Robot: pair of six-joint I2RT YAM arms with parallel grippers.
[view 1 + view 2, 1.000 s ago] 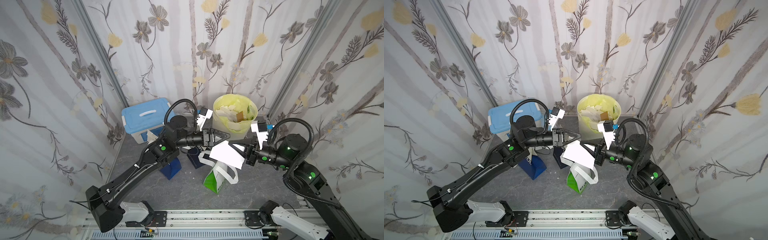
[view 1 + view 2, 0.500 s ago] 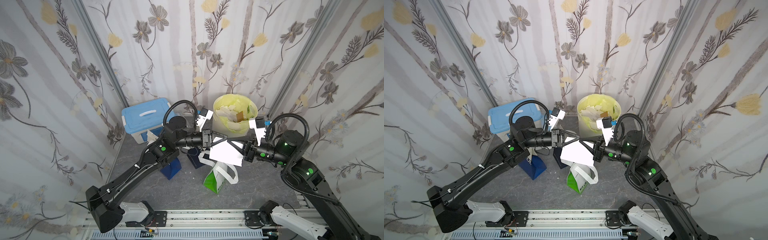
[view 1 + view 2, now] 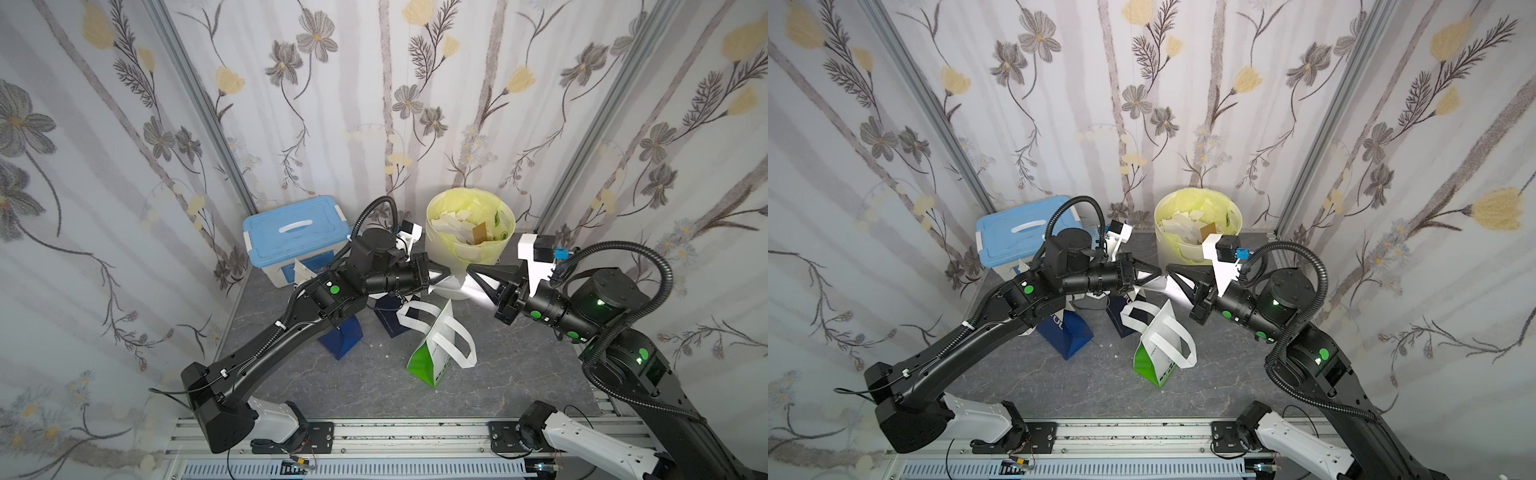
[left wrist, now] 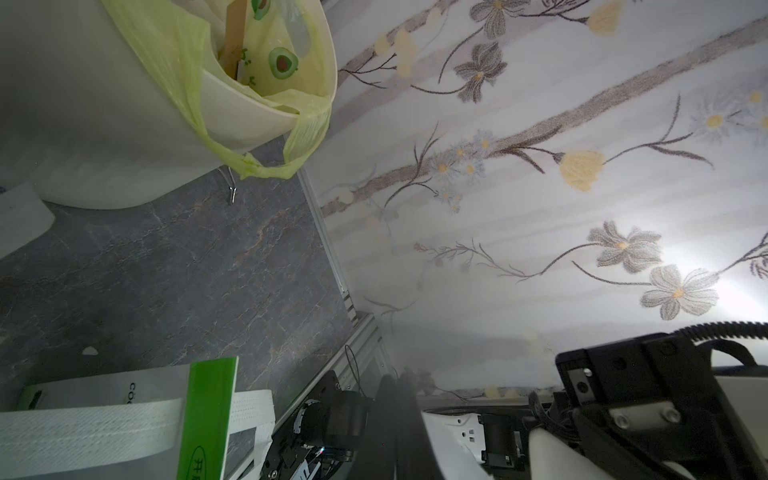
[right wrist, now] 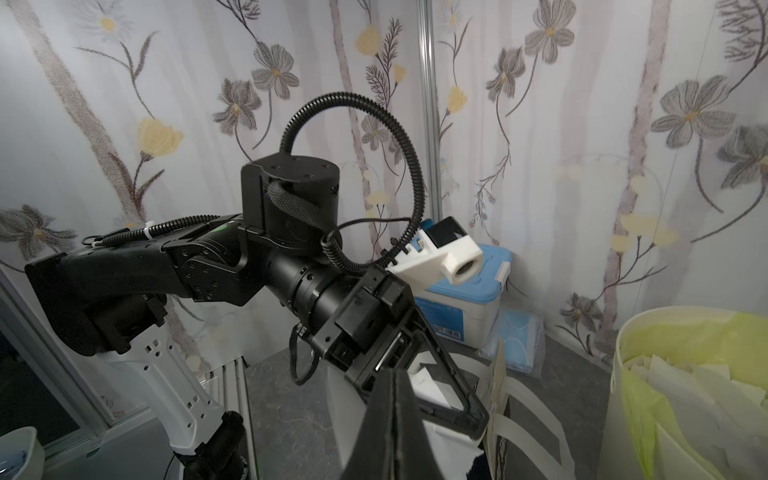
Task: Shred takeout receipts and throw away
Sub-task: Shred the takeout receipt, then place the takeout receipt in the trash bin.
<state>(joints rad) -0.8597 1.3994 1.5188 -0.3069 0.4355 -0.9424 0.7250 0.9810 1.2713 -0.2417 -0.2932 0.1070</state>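
Just in front of the bin, the left claw and right claw meet tip to tip, each clamped on the white takeout receipt, which hangs between them above the worktop. White paper pieces lie inside the bin; a green bag stands further forward of it.

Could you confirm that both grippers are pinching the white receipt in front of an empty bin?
The bin is not empty: both top views show white paper pieces in it. The left gripper and right gripper do pinch the receipt in front of it.
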